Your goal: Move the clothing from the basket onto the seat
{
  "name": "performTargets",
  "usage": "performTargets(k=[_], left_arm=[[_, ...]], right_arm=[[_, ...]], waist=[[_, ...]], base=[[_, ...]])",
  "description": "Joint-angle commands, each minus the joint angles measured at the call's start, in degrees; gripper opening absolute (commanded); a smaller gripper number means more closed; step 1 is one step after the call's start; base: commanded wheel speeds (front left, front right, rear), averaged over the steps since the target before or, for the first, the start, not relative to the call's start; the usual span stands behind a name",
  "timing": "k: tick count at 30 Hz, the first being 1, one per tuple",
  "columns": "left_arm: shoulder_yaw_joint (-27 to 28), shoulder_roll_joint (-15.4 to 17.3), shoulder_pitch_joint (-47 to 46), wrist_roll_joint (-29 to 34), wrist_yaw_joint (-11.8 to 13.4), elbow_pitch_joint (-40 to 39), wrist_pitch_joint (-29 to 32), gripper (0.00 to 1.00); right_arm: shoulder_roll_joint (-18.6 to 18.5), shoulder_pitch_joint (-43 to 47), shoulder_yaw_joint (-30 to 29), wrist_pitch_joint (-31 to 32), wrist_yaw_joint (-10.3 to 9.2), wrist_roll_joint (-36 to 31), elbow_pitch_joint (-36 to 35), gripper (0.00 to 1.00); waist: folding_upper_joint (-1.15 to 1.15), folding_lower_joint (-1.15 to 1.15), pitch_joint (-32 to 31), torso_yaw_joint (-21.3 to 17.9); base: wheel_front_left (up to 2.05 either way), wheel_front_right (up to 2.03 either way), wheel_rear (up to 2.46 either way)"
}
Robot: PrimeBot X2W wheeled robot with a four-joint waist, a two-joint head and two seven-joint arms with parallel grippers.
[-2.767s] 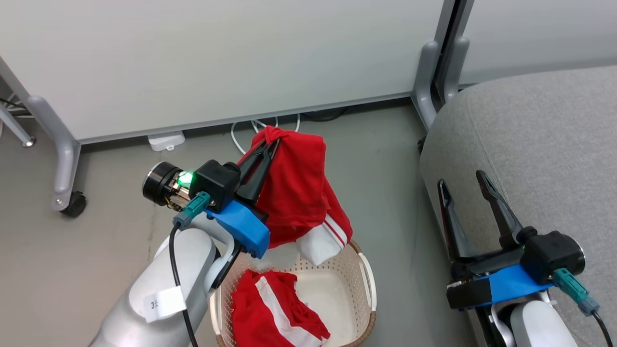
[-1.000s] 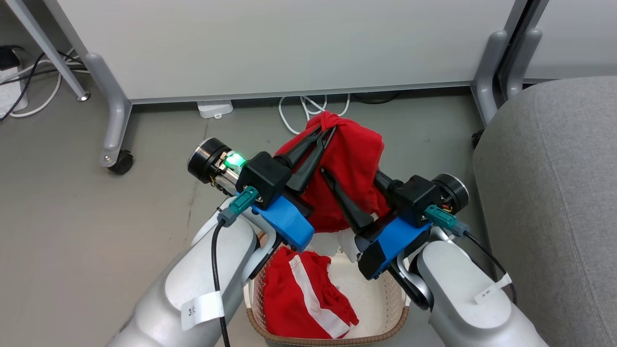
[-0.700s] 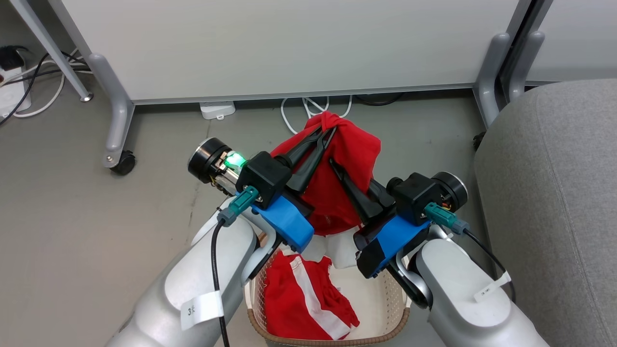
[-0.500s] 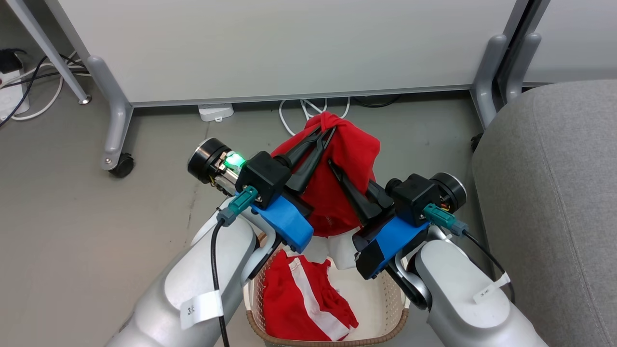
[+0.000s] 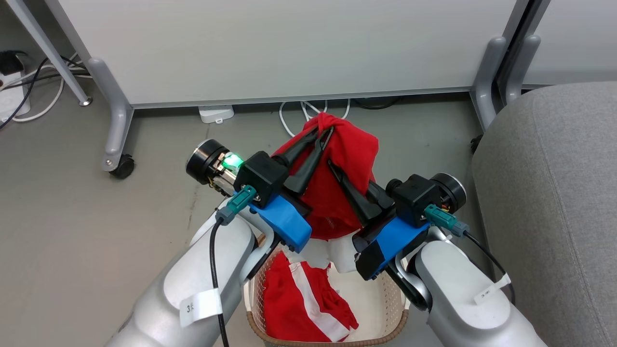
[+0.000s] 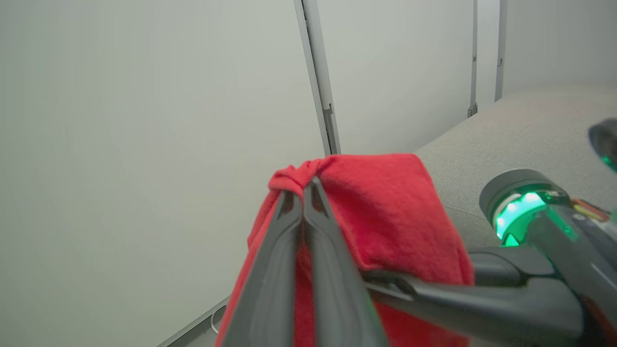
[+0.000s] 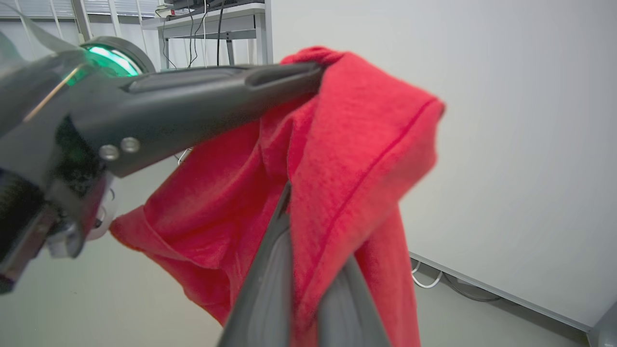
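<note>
One piece of the red clothing (image 5: 349,154) is hanging in the air above the basket (image 5: 385,301), well apart from the grey seat (image 5: 554,202) off to the robot's right. A small white print (image 5: 330,221) on the hanging cloth is too tiny for me to read. A white tag (image 5: 197,307) on the left forearm (image 5: 193,274) is showing a "3" and then a mark I cannot make out. The other tag (image 5: 489,293), on the right forearm (image 5: 458,284), is not legible.

The left gripper (image 5: 325,131) is pinching the garment's bunched top edge, its fingers pressed together on the knot of fabric. The cloth is draping down from there, and its white panels (image 5: 313,250) are dangling at the basket's mouth. The right gripper (image 5: 344,169) is reaching in lower from the opposite side, clamping a fold of the same garment. In the right wrist view the red edge is running between its two fingers (image 7: 270,250).

A second red garment (image 5: 301,308) with a white stripe is lying crumpled inside the basket. Behind all this, a white partition (image 5: 289,48) is standing on the grey floor (image 5: 72,217), with white cables (image 5: 294,118) looping at its foot.
</note>
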Motion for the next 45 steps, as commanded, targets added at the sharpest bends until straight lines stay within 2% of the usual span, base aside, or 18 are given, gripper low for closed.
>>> performTargets(k=[1, 12, 19, 34, 45], left_arm=[[0.4, 0.0, -0.1, 0.1, -0.1, 0.1, -0.3, 1.00], [1.5, 0.0, 0.6, 1.1, -0.1, -0.1, -0.3, 1.00], [2.8, 0.5, 1.3, 1.9, -0.1, -1.1, -0.3, 1.00], [4.4, 2.8, 4.6, 3.9, -0.1, -5.0, -0.3, 1.00], [3.2, 3.8, 6.8, 4.6, -0.1, -7.2, -0.3, 1.00]], right_arm=[[-0.2, 0.6, 0.0, 0.0, 0.01, 0.2, -0.4, 0.00], [-0.2, 1.3, -0.9, 0.0, 0.01, -0.4, -1.0, 0.00], [-0.2, 2.2, -4.5, 0.0, 0.01, -1.5, -3.5, 0.00], [-0.1, 5.3, -16.2, 0.0, 0.01, -6.1, -11.6, 0.00], [-0.1, 10.5, -22.0, 0.0, 0.01, -7.8, -18.0, 0.00]], waist=[[0.00, 0.00, 0.0, 0.0], [0.00, 0.00, 0.1, -0.2], [0.00, 0.00, 1.5, -1.8], [0.00, 0.00, 5.8, -11.4], [0.00, 0.00, 6.8, -19.5]], base=[[0.00, 0.00, 0.00], [0.00, 0.00, 0.00], [0.00, 0.00, 0.00], [0.00, 0.00, 0.00], [0.00, 0.00, 0.00]])
